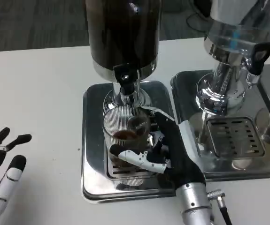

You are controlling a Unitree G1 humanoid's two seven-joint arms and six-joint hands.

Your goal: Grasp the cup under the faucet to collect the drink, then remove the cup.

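Observation:
A clear ribbed cup (125, 129) stands on the drip grate of the left dispenser's steel tray (91, 140), directly under the black faucet (125, 77). A little dark drink lies in its bottom. My right hand (165, 150) wraps around the cup from the right, with fingers (137, 158) crossing its front near the base. The dark drink tank (123, 33) rises above the faucet. My left hand (3, 180) hovers over the white table at the lower left, fingers spread and holding nothing.
A second dispenser (228, 56) with a clear tank and a black tap handle (257, 56) stands to the right on its own steel tray (233, 136) with a slotted grate. White table (36, 103) stretches left of the trays.

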